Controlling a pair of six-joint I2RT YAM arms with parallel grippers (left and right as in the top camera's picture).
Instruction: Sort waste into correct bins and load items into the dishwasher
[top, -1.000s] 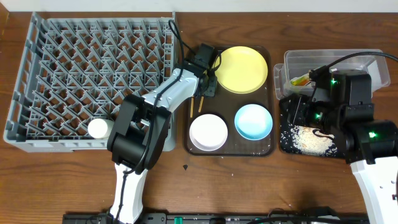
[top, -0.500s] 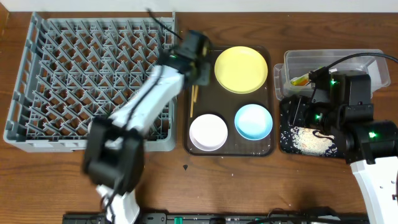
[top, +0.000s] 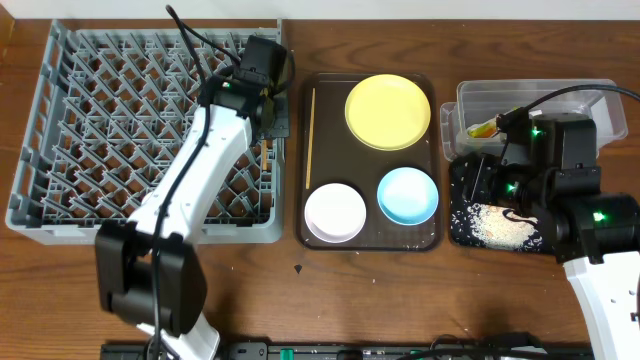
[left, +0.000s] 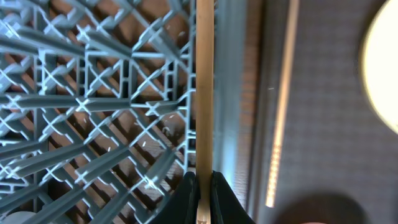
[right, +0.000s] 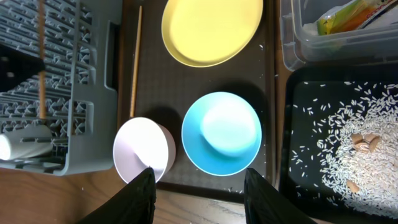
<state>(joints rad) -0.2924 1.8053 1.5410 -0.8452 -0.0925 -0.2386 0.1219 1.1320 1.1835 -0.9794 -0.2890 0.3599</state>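
Swung off the brown tray (top: 367, 165) over the rack (top: 100, 120), left fingers (left: 193, 190) pinch one chopstick (left: 204, 93), the other chopstick (top: 309, 135) lying beside the yellow plate (top: 388, 111); right fingers (right: 142, 196) hang spread.

I had my left arm (top: 190, 170) stretched to the far side, its left gripper (left: 199, 180) pinched tight on a chopstick (left: 205, 87). My right arm (top: 585, 215) sat folded at the right, the right gripper (right: 199, 174) part open, pointing down.

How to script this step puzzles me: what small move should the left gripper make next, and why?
Probably lower and release: the left gripper is shut on one chopstick along the dish rack's right edge; the other chopstick lies on the brown tray.
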